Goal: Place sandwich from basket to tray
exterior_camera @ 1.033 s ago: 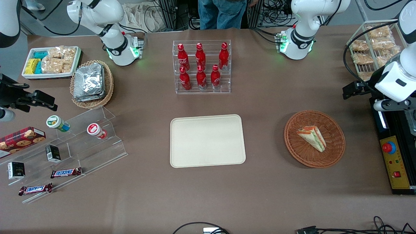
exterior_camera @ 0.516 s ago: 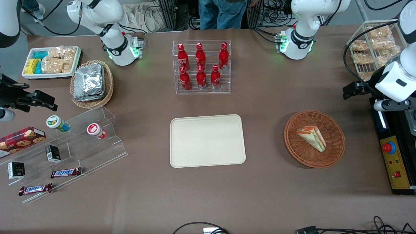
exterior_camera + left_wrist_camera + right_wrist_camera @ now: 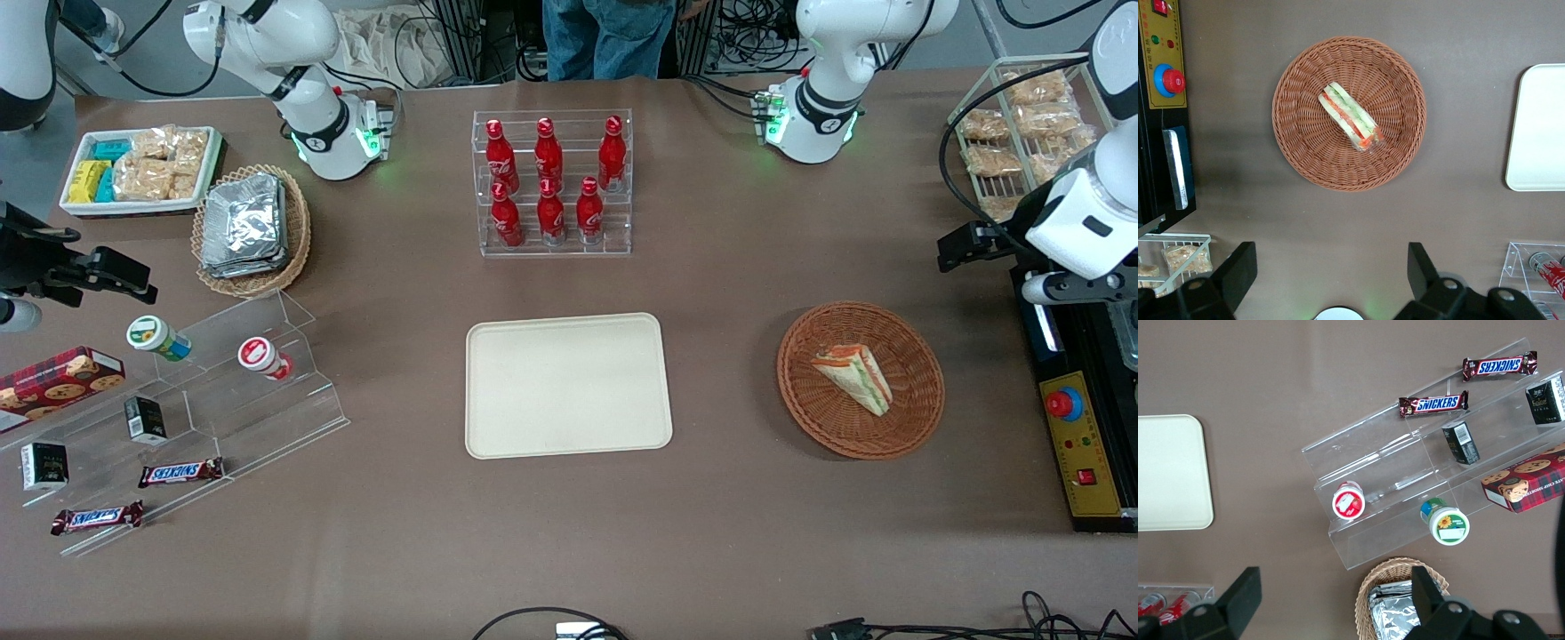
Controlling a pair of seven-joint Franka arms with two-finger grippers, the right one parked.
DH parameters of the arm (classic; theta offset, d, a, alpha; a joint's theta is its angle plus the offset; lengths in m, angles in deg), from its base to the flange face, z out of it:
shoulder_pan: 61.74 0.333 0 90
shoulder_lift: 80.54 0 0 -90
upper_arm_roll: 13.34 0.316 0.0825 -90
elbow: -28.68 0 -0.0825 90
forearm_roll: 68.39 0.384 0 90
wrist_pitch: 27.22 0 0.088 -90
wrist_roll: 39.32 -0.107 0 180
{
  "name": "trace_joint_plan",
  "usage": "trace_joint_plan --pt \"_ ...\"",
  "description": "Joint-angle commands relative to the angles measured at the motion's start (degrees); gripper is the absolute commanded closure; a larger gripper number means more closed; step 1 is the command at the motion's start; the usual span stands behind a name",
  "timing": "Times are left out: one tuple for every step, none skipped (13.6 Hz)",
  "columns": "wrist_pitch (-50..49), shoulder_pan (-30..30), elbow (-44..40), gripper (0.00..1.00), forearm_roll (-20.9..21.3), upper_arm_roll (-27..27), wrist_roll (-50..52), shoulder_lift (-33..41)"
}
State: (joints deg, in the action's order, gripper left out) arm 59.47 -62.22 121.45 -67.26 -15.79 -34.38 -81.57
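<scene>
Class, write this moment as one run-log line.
gripper: open, high above table, empty | triangular white-bread sandwich: lying in round reddish-brown wicker basket | cream rectangular tray: bare | stage: no grasp yet

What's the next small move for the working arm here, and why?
Probably lower the gripper toward the sandwich. The sandwich lies untouched in the basket, the tray holds nothing, and the gripper hangs high above the table with jaws open, off to one side of the basket rather than over the sandwich.

Sandwich point(image 3: 853, 377) lies in basket point(image 3: 916, 418); tool point(image 3: 965, 247) farther off.
</scene>
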Motion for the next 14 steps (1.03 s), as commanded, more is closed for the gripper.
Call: trace_joint_plan --pt "0.32 -0.75 1.62 0.00 0.36 0.95 -0.02 1.12" --pt "0.75 -0.22 1.62 0.00 0.37 1.12 0.50 0.50" --pt "1.11 0.30 1.45 0.00 0.10 1.13 1.81 -0.28" --pt "1.54 0.40 1.36 0.00 -0.07 1.13 3.48 -1.34" --pt "2.33 0.40 1.45 0.00 -0.16 1.13 5.23 -2.04" --pt "2.51 0.66 1.36 0.00 -0.34 1.13 7.60 -3.27" --pt "2.78 0.66 1.27 0.00 -0.34 1.13 10.41 -4.32" --pt "3.21 0.66 1.27 0.00 -0.42 1.13 12.52 -5.64" --pt "3.39 0.66 1.36 0.00 -0.43 1.13 14.02 -6.96" --pt "3.57 0.75 1.27 0.00 -0.51 1.13 14.82 -8.45" --pt "4.79 0.75 1.53 0.00 -0.51 1.13 16.05 -10.12" --pt "6.11 0.75 1.54 0.00 -0.51 1.13 18.85 -11.96" --pt "7.51 0.75 1.45 0.00 -0.60 1.13 22.01 -14.07" --pt "9.18 0.57 1.45 0.00 -0.86 0.95 24.21 -15.66"
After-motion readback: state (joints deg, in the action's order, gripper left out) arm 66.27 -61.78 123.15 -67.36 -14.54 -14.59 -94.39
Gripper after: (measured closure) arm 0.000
